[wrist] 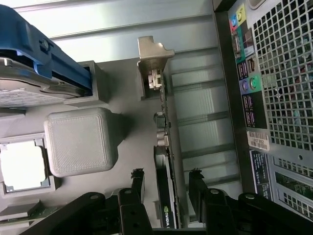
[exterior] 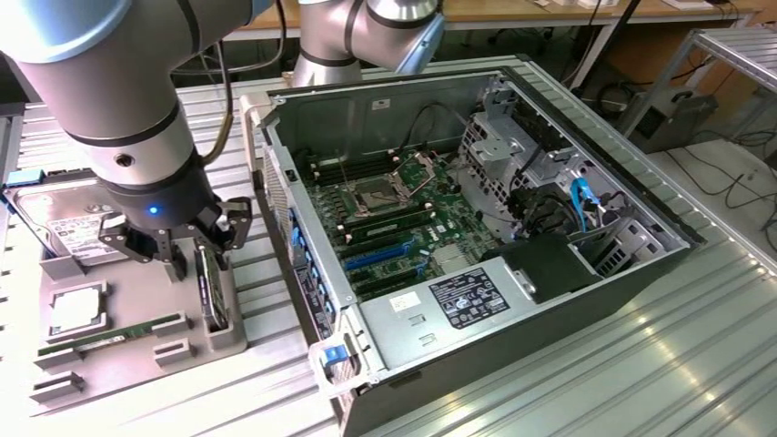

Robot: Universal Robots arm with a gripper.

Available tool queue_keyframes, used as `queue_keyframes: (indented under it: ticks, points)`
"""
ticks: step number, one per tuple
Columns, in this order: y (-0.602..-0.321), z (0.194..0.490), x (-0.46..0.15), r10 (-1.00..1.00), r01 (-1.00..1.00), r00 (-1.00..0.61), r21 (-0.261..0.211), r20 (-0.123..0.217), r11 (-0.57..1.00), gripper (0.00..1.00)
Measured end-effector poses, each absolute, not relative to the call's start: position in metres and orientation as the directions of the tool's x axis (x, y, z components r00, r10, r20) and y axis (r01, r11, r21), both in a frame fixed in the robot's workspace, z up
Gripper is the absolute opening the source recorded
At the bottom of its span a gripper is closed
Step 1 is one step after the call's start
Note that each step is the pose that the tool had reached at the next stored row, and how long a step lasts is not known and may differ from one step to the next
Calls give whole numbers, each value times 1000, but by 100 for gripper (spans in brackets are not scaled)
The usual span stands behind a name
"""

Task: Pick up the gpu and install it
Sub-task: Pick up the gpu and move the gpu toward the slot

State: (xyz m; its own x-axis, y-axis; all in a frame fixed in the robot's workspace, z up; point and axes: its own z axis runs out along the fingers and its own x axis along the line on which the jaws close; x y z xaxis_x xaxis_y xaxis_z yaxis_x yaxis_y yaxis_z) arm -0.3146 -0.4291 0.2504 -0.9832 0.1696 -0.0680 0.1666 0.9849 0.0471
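Observation:
The gpu [exterior: 214, 293] is a thin black card that stands on edge in a slot of the grey holder tray [exterior: 146, 364], at the exterior view's left of the computer case. In the wrist view the gpu [wrist: 165, 196] runs between my two black fingers, with its silvery bracket [wrist: 153, 58] at the far end. My gripper [exterior: 202, 259] is open and low over the card. One finger [wrist: 137, 182] sits on each side of it, with a small gap showing at both. Nothing is held.
The open computer case [exterior: 486, 228] lies on its side, motherboard and blue slots [exterior: 377, 259] exposed; its rear panel [wrist: 274, 98] is close beside the tray. The tray also holds a hard drive [exterior: 73, 223], a processor [exterior: 75, 309] and a green memory stick [exterior: 104, 341].

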Motion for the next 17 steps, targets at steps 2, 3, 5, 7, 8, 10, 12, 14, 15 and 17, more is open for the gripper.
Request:
queue_keyframes:
  ticks: [2, 3, 5, 7, 8, 10, 12, 14, 15, 17]
  points:
    - [-429, 249, -315, 170, 167, -983, 48, -72, 985, 50]
    - [-429, 248, -315, 170, 166, -983, 48, -72, 985, 50]
    - [-429, 247, -316, 170, 167, -983, 48, -72, 985, 50]
    - [-429, 247, -317, 169, 166, -983, 48, -72, 985, 50]
    - [-429, 247, -317, 169, 166, -983, 48, -72, 985, 50]
    - [-429, 246, -317, 169, 166, -983, 48, -72, 985, 50]
    - [-428, 246, -317, 168, 165, -983, 48, -72, 985, 50]
    - [-428, 246, -317, 167, 164, -983, 48, -72, 985, 50]
    - [-428, 246, -317, 167, 164, -983, 48, -72, 985, 50]
    - [-428, 246, -317, 167, 164, -983, 48, -72, 985, 50]
